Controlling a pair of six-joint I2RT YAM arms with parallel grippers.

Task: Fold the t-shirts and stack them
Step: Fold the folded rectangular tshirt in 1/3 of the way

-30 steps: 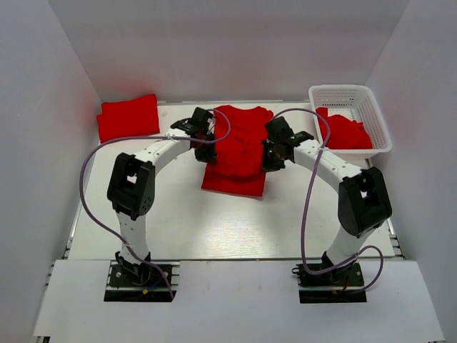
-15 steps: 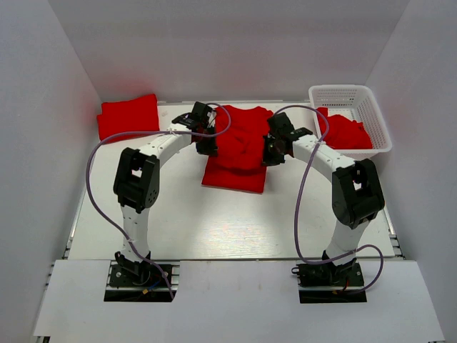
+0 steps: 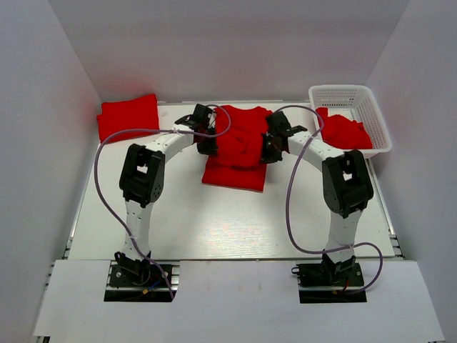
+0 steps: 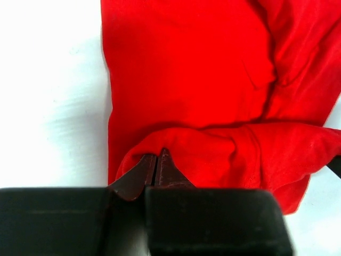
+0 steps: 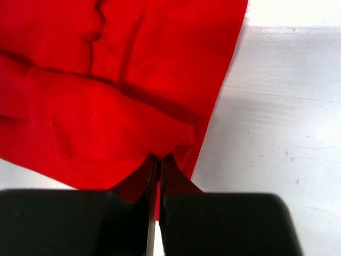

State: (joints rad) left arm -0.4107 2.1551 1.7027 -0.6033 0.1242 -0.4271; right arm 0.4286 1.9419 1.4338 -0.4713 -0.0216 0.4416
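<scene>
Red t-shirt (image 3: 239,136) lies mid-table between the two grippers, its long axis running away from the arm bases. At its left edge the left gripper (image 4: 157,160) is clamped on a raised fold, and the right gripper (image 5: 156,165) pinches the matching fold on the right edge. Each arm is equally near its own side. The fold likely carries forward along that axis. A folded shirt (image 3: 128,116) sits far left, well apart from the white basket (image 3: 343,88).
</scene>
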